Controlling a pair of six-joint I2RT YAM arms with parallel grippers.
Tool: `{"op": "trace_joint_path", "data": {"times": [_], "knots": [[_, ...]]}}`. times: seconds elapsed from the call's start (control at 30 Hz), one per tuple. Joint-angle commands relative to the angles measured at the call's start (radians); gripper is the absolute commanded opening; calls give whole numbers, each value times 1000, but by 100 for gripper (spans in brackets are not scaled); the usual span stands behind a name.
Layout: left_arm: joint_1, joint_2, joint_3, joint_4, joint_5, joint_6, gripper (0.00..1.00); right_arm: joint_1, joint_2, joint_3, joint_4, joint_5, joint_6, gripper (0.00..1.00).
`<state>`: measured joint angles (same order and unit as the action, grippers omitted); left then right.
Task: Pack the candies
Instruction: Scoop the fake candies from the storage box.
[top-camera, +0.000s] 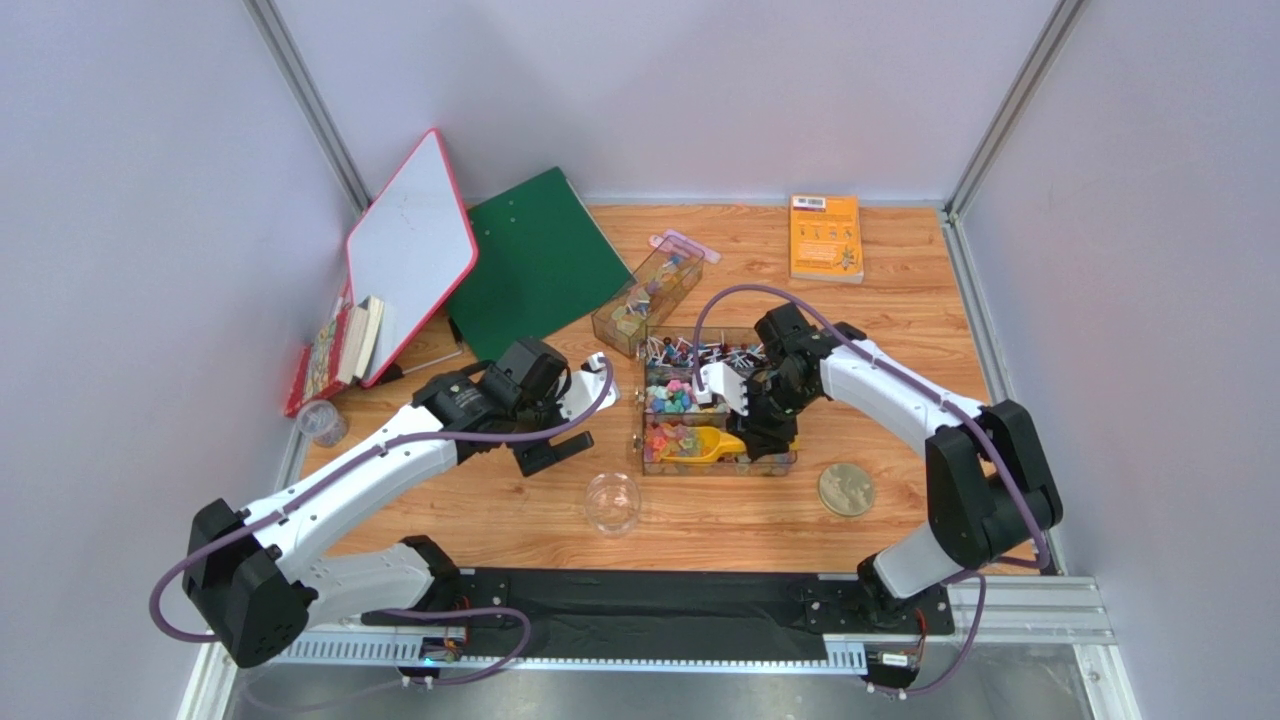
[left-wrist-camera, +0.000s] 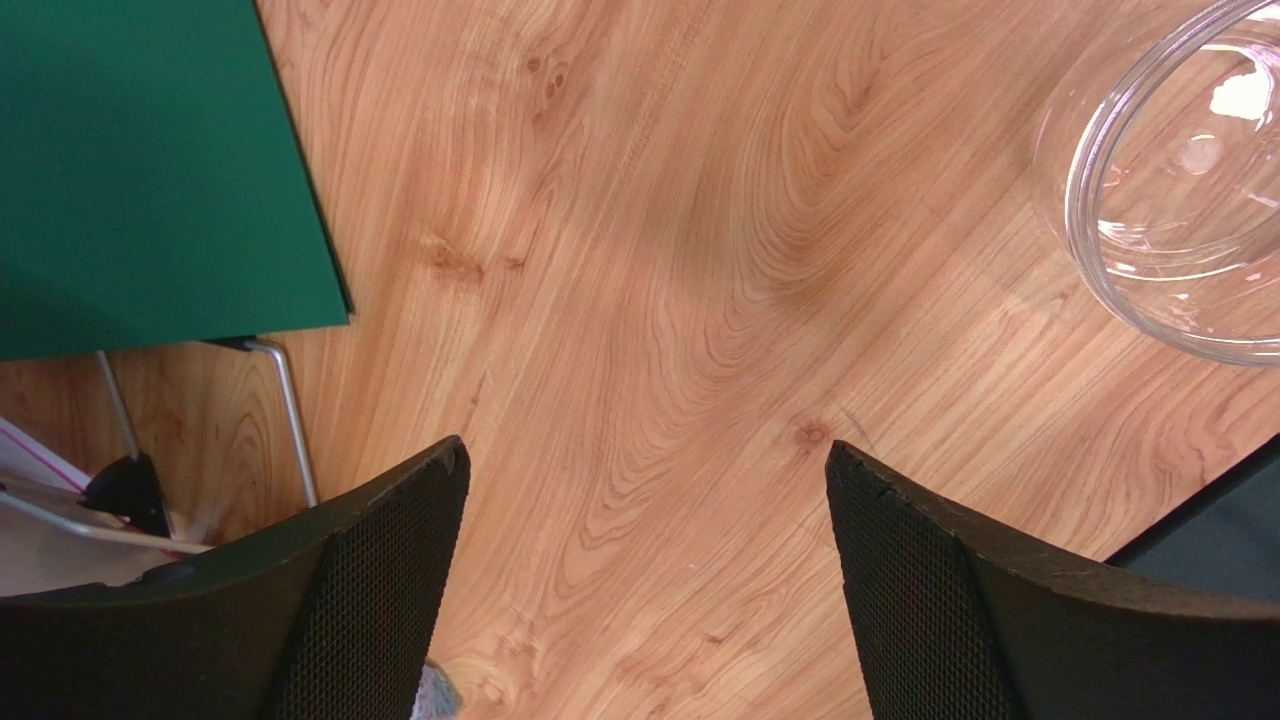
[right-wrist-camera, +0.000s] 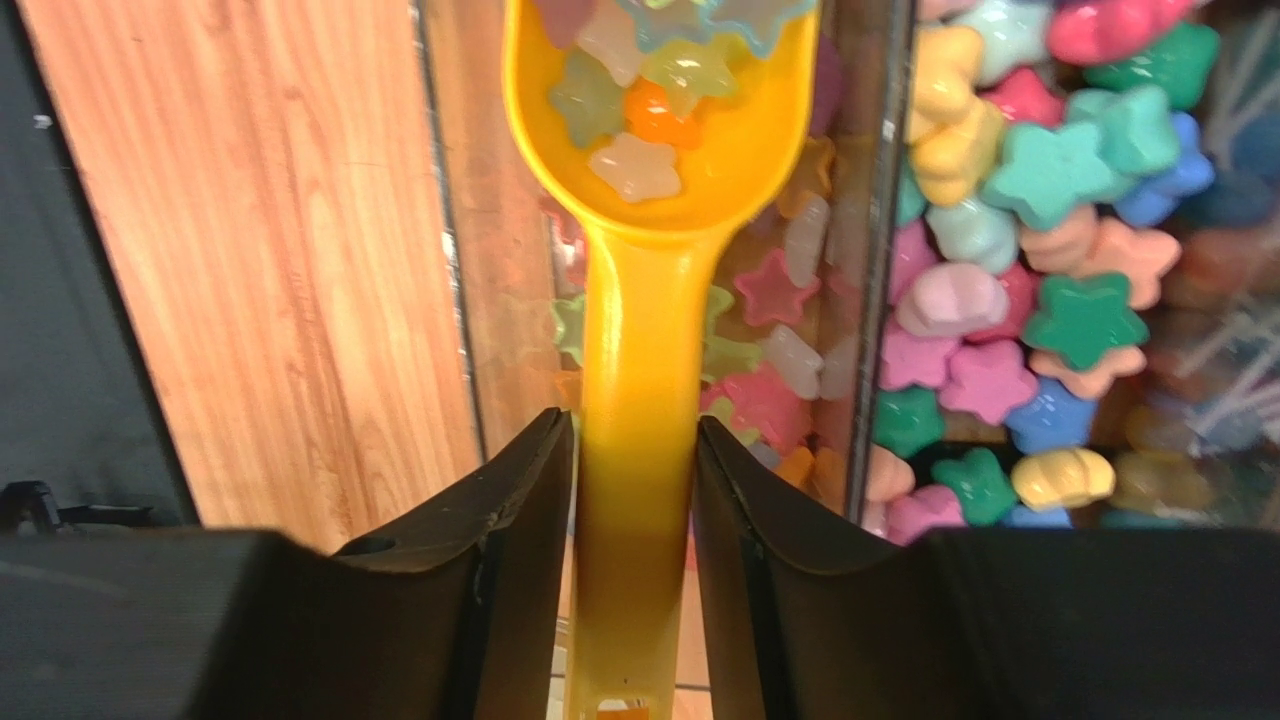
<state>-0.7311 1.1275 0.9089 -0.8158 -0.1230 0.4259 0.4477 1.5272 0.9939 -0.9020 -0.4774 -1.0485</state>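
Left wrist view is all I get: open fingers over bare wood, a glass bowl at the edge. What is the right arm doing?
Observer: The right gripper is shut on the handle of a yellow scoop.
Operator: Is the scoop loaded?
Observer: Yes, several star-shaped candies lie in its bowl.
Operator: Where is it, relative to my bowl?
Observer: The top view shows the scoop in the near compartment of a clear box, not at your bowl.

The scoop (top-camera: 714, 446), with candies (right-wrist-camera: 633, 165) in it, is in the divided box's (top-camera: 676, 470) near compartment. Before the box stand a glass bowl (top-camera: 612, 501), leftward, and a lid (top-camera: 846, 489), rightward.
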Motion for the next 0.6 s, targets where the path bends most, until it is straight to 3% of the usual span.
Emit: {"op": "trace_joint_path", "data": {"times": [0.0,0.17,0.4,0.57], "knots": [[4,-1,35,24,-17,13,93,9,17,48,-70,-95,-39,41],[4,6,38,24,-17,17,94,9,48,63,-126,-118,-41,40],[4,17,39,40,-12,13,94,9,41,29,-32,-93,28,4],[4,22,42,41,-17,16,94,11,-19,-41,130,-72,142,0]]}}
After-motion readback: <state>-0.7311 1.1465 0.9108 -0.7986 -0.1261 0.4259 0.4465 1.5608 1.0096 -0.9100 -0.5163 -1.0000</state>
